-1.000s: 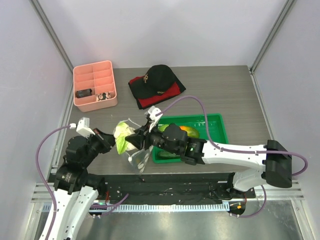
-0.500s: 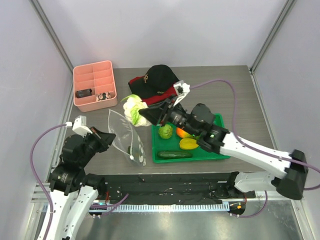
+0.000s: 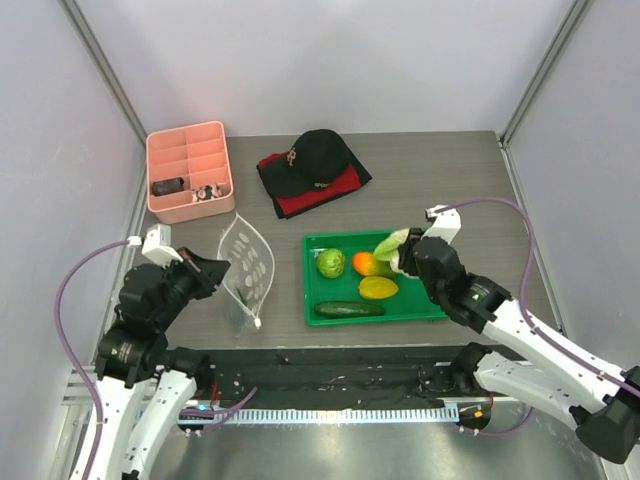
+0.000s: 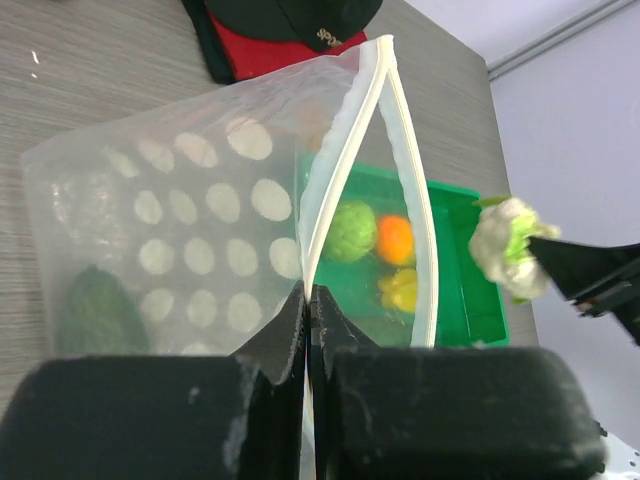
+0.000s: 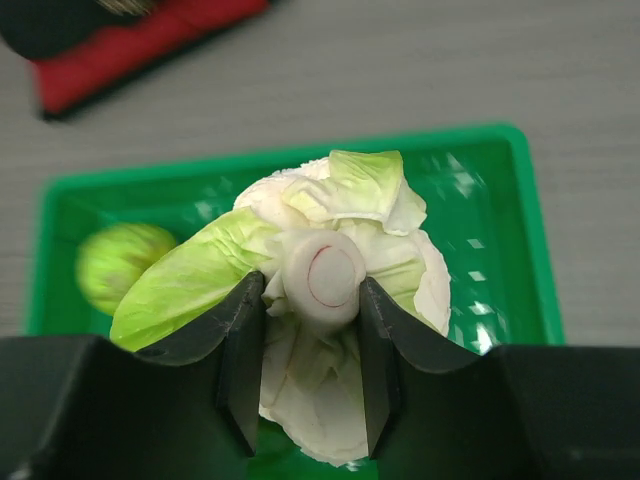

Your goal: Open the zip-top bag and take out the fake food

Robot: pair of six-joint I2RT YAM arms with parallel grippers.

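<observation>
A: Your left end effector (image 4: pixel 308 312) is clenched on the bag (image 4: pixel 200 220). It pinches one zip strip at the mouth, so the bag hangs right off its tips.

B: From above you'll see the bag standing on edge over the bench (image 3: pixel 440 170), between your left arm and the tray (image 3: pixel 428 236). It sits near the tray but apart from it.

A: In your left wrist view the mouth gapes, with the two zip strips spread wide. You look through it at the tray.

B: A dark green shape shows through the bag's lower part. It lies inside the bag.

A: Your right end effector (image 5: pixel 310 300) is grasping the lettuce (image 5: pixel 335 215). Both fingers press on its pale stem, and the leaves fan out past the tips.

B: That lettuce hangs over the tray's far right part, well apart from the bag. It doesn't touch the tray floor.

A: In the tray you have the cabbage (image 3: pixel 331 263) at the left and the orange piece (image 3: pixel 362 262) just beside it. The yellow piece (image 3: pixel 378 288) lies nearer you, and the cucumber (image 3: pixel 350 309) lies along the near wall.

B: The lettuce is nearest the orange piece, just to its right.
</observation>
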